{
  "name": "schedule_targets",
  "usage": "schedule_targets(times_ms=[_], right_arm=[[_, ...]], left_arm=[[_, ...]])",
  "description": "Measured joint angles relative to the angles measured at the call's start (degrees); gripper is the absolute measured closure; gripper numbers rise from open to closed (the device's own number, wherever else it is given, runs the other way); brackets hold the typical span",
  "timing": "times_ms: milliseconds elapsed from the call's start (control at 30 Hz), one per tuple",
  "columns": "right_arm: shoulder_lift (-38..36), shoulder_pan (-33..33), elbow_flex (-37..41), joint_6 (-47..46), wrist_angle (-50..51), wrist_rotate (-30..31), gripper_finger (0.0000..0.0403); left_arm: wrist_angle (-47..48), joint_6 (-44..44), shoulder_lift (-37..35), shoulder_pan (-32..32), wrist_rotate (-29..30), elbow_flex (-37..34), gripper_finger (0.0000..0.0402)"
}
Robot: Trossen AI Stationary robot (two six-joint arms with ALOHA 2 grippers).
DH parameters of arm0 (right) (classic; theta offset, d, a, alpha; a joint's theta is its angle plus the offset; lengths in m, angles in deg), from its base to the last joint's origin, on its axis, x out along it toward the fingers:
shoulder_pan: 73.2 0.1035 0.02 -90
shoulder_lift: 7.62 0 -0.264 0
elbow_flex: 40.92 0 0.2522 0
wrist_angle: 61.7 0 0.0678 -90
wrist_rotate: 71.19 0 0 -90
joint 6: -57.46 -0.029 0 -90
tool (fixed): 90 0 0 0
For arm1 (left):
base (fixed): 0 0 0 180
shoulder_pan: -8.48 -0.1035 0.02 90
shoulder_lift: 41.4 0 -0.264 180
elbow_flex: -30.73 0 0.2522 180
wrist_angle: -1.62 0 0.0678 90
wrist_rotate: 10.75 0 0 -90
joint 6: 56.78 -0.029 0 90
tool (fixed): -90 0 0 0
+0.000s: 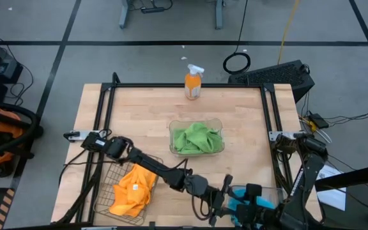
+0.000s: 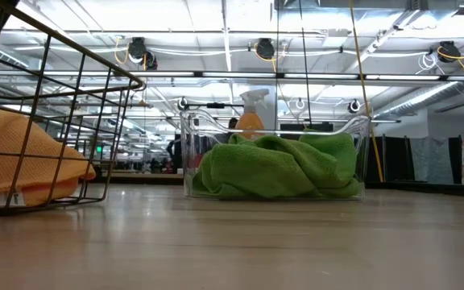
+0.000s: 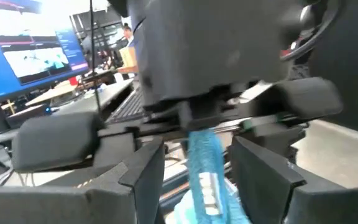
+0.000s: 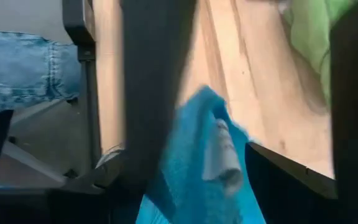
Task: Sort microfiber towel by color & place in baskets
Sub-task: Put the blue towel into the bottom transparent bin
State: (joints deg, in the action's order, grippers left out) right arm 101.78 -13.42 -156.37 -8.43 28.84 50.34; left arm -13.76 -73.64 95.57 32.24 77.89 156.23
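At the surface's near edge, both grippers meet on a blue towel. The left gripper has its fingers around it; the right gripper's grip I cannot tell. Release one side before carrying it to the third basket.

A clear plastic basket sits mid-bench, holding a green towel. At the near left, a wire basket holds an orange-yellow towel. Behind the clear one stands what looks like a spray bottle, partly hidden.
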Motion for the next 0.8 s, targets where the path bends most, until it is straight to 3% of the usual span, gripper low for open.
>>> schedule_targets(times_ms=[200,467,567,733,800], right_arm=[[0.0,-2.5,0.0,3.9,0.1,0.0,0.0149],[0.0,-4.3,0.0,5.3,1.9,-0.7,0.0149],[0.0,-4.3,0.0,6.5,1.7,-0.6,0.0149],[0.0,-4.3,0.0,8.3,1.4,-1.5,0.0149],[0.0,-4.3,0.0,8.5,1.4,-1.3,0.0149]], left_arm=[[1.3,0.0,0.0,-0.4,-3.3,0.0,0.0210],[2.4,-0.2,0.0,-0.8,-3.2,0.0,0.0222],[2.7,-0.3,-0.1,-1.2,-3.2,0.0,0.0265],[4.4,-0.3,-0.4,-1.8,-3.6,0.1,0.0377],[6.2,-0.1,-1.0,-2.0,-3.9,0.1,0.0390]])
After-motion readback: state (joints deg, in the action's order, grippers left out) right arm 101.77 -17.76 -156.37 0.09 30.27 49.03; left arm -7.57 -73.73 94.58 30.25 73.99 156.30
